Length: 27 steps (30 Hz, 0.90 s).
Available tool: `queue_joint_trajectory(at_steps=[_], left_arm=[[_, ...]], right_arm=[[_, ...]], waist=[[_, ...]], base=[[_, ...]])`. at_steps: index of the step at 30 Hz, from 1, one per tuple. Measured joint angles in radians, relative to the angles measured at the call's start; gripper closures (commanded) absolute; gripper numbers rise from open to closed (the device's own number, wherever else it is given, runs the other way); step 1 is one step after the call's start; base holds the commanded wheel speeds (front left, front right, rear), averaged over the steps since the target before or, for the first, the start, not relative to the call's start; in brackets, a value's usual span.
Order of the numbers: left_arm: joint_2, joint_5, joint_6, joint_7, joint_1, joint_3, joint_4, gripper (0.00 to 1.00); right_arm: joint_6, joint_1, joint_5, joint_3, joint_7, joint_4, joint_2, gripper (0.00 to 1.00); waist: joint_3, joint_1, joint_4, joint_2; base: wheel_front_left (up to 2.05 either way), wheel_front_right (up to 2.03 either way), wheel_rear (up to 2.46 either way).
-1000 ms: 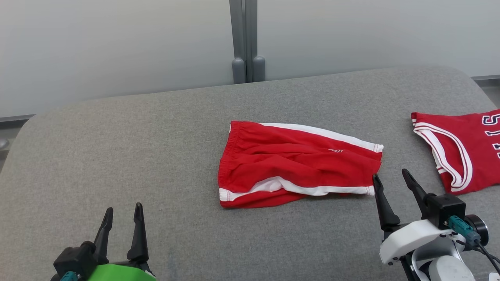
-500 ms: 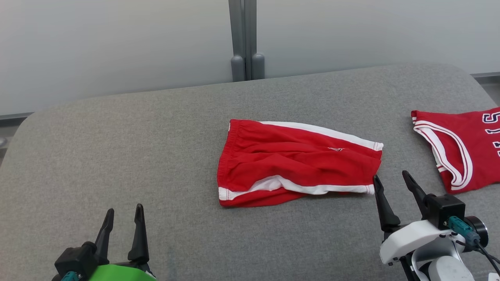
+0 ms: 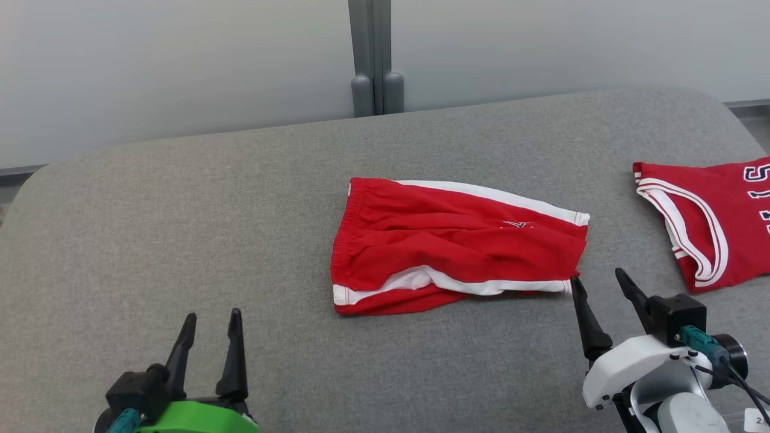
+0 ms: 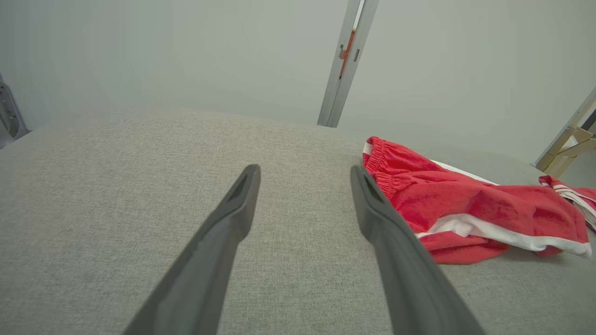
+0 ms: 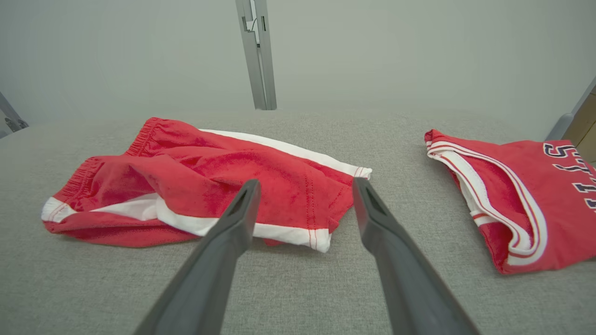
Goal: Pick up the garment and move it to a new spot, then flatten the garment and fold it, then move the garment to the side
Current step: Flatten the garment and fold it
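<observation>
While the shorts (image 3: 457,246) lie crumpled at the centre of the head view, waistband to the left and white-edged hems to the right, both grippers sit low in the frame with nothing in them. Left gripper (image 3: 212,313), at lower left, has its fingers spread and stands well apart from the shorts. Right gripper (image 3: 595,274), at lower right, is spread too, its inner fingertip just beside the shorts' lower right corner (touching or not, I cannot tell). A red jersey (image 3: 716,222) with white trim lies at the right edge, apart from the shorts. Everything rests on a grey fabric surface (image 3: 180,228) with rounded corners. Behind it are a pale wall (image 3: 150,60) and a grey post (image 3: 370,54) at top centre. Against half a second ago, the whole picture has slid up a little (the camera, not the cloth). The left gripper stands further right in the frame, and the shorts keep their shape.
</observation>
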Motion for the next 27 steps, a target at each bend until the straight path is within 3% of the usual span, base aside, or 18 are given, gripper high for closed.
queue_joint_trajectory(at_steps=[5,9,17,27], left_arm=[[-0.007,-0.005,0.000,0.034,-0.055,-0.090,0.031,0.00],[-0.012,-0.005,-0.001,0.096,-0.126,-0.171,0.132,0.00],[-0.022,-0.038,-0.001,0.135,-0.254,-0.231,0.298,0.00],[-0.026,-0.089,-0.001,0.117,-0.304,-0.288,0.379,0.00]], right_arm=[[0.000,-0.021,0.009,0.036,0.082,0.029,-0.011,0.00],[0.000,-0.067,0.016,0.077,0.123,0.079,-0.029,0.00],[0.000,-0.189,0.026,0.107,0.134,0.228,-0.024,0.00],[0.000,-0.259,0.053,0.135,0.091,0.369,-0.020,0.00]], waist=[[0.026,0.0000,-0.007,0.0000],[0.053,0.0000,-0.020,0.0000],[0.097,0.0000,-0.063,0.0000],[0.124,0.0000,-0.080,0.0000]], base=[[0.00,0.00,0.00],[0.00,0.00,0.00],[0.00,0.00,0.00],[0.00,0.00,0.00]])
